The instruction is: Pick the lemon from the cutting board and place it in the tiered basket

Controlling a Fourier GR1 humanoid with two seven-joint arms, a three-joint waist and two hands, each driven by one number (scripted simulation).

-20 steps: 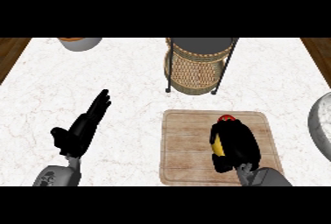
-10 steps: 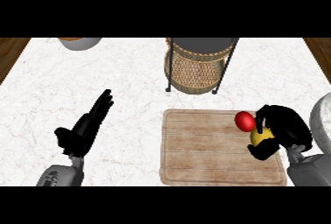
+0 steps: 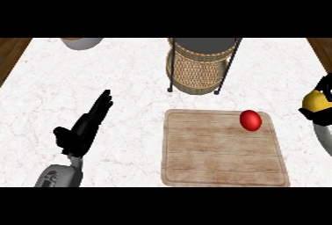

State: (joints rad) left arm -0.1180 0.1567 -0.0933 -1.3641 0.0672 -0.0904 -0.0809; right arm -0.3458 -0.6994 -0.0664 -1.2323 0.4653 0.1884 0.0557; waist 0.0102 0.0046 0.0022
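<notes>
Lemon (image 3: pixel 315 101) sits clamped in my right hand (image 3: pixel 318 116) at the frame's right edge; my left hand (image 3: pixel 83 129) rests open, lower left.

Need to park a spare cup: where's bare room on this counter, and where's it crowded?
Bare counter runs between the left hand and the tiered basket, up to the far-left bowl. The near half of the cutting board is free. Crowded: its far right corner, with the red fruit, and the frame's right edge, with the right hand holding the lemon.
</notes>
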